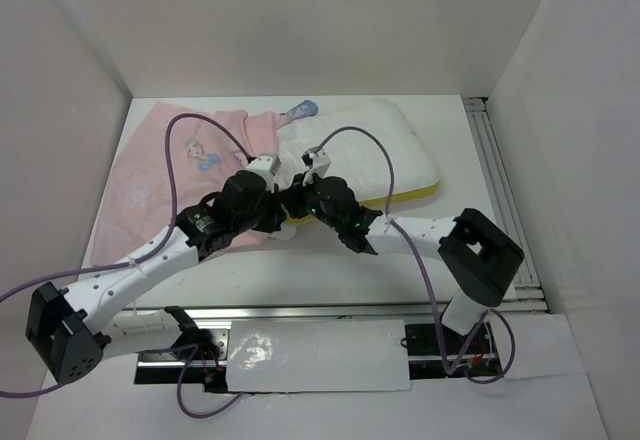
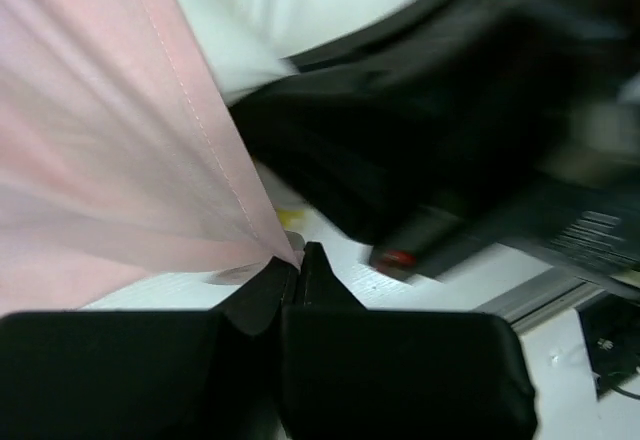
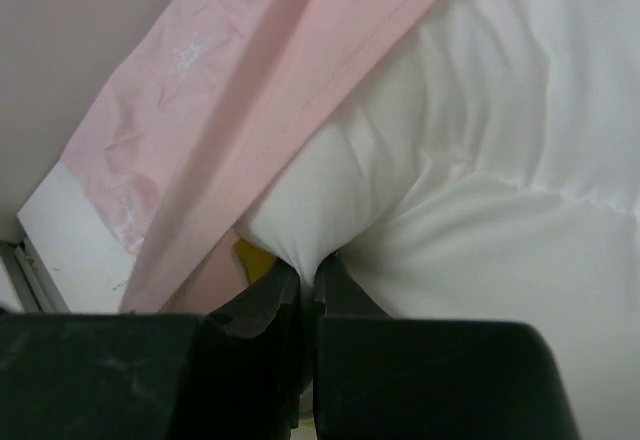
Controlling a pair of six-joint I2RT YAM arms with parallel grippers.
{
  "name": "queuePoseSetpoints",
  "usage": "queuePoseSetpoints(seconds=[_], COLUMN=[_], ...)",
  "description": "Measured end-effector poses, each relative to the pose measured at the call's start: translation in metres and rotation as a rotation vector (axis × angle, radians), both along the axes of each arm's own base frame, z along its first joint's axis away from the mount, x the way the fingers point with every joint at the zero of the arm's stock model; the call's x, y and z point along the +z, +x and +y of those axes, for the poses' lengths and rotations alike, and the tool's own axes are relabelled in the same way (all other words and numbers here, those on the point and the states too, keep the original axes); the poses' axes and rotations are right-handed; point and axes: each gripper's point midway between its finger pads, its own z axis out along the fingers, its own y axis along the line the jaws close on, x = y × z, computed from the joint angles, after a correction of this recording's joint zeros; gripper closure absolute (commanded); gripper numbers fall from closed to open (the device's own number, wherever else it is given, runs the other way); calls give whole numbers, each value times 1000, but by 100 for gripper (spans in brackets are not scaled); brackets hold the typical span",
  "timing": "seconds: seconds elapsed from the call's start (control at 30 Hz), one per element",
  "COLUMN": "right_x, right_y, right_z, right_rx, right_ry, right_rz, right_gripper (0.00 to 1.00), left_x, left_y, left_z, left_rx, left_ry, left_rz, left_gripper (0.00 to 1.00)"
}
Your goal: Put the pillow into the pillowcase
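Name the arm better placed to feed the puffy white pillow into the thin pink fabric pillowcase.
Right: the right gripper pinches the pillow beside the pillowcase hem; the left gripper holds only pillowcase cloth.

Readable text: none can be made out in any view.
Sticker (image 2: 592, 232) on dark housing (image 2: 470, 130): rows of fine pale print are seen, too blurred to be read.
Pillowcase (image 1: 165, 175): a printed figure only; no lettering is discerned.

White table (image 1: 325, 278) under pink pillowcase (image 1: 150, 182) and, perhaps overlapping it, white pillow (image 1: 392, 155)
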Motion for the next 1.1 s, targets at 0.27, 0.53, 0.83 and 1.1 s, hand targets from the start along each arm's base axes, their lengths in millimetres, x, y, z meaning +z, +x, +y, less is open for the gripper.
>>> queuePoseSetpoints(seconds=[0.27,0.53,0.83,1.1], right_x=[-53,-52,-6,23], right_y=[-4,-10,-3,47], right_z=[39,25,-11,-53], right_rx=[50,23,-81,-224], right_ry=[20,42,-48,-167], right_rz=[46,26,-22,-77], right_gripper=[86,17,10,7], left_x=[14,9,35,54], left_y=[-7,-11,1,47], left_z=[2,5,10,4], left_rx=[-35,-22,56,73], left_ry=[-22,2,-55,-134], left_rz=[-28,21,5,56], left_gripper=[100,47,9,6])
